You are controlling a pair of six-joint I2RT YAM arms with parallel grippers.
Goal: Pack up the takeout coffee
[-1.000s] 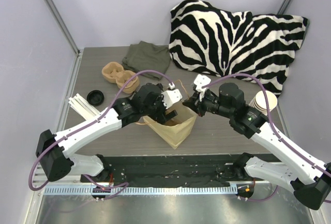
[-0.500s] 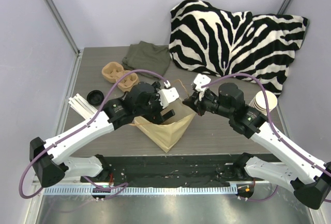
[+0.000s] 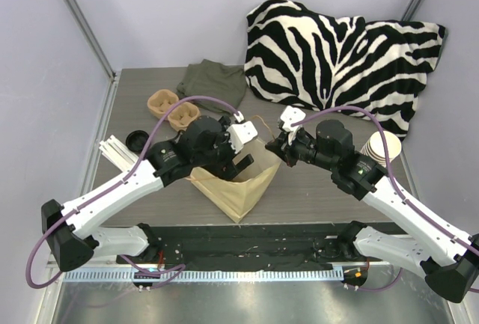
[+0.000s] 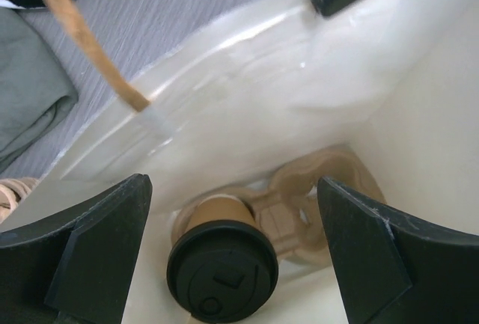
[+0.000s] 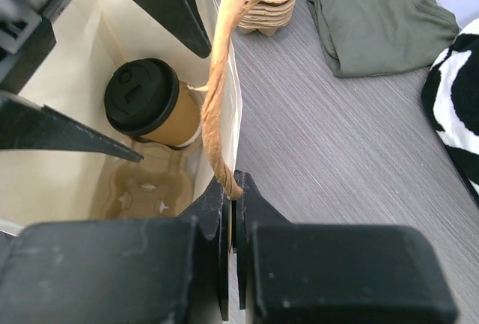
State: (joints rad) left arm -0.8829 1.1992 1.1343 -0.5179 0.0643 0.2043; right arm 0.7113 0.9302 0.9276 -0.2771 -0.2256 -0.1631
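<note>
While the left gripper (image 4: 230, 182) hangs in the mouth of the paper bag (image 3: 232, 189) with its two black fingers (image 4: 75, 264) spread wide and nothing between them, the takeout coffee (image 4: 222, 264) stands upright just below it on the bag's floor with its black lid on. Against the cup lies a moulded pulp carrier (image 4: 307, 204), also at the bottom of the bag; whether the cup sits in one of its wells or only touches it cannot be told. The right gripper (image 5: 230, 189) is pressed together on the bag's rim at the far-right side, pinching the paper right where the twisted paper handle (image 5: 224, 54) is attached, and the handle arches up over its fingers. The bag rests on the grey table (image 3: 314, 189) between the two arms. Beyond it to the left sit a stack of pulp carriers (image 3: 172, 111) and a folded green cloth (image 3: 213, 81). A loose black lid (image 3: 136, 141) and white strips (image 3: 120, 152) lie near the left edge. A zebra-print cushion (image 3: 337, 54) fills the far right corner, with a stack of white cups (image 3: 382, 147) in front of it.
</note>
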